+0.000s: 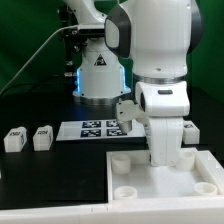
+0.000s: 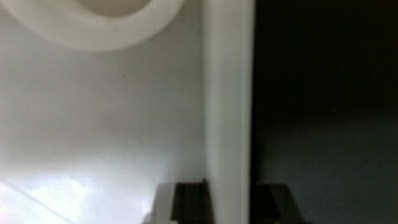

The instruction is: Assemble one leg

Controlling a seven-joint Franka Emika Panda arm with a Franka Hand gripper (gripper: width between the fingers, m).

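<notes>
Two legs (image 1: 13,140) (image 1: 42,137), small white blocks with tags, stand at the exterior view's left, far from my gripper. The large white tabletop panel (image 1: 150,190) with round corner sockets (image 1: 125,187) lies at the front. My gripper (image 1: 165,158) is down at the panel's far edge. In the wrist view my gripper (image 2: 231,205) straddles the panel's upright white edge (image 2: 230,100). The dark fingers (image 2: 191,203) touch it on both sides, shut on it. One socket (image 2: 116,20) shows on the panel's face (image 2: 107,120). No leg shows in the wrist view.
The marker board (image 1: 95,128) lies between the legs and my gripper. The robot base (image 1: 98,70) stands behind it. A white part (image 1: 192,131) sits just to the exterior view's right of my hand. The table is black.
</notes>
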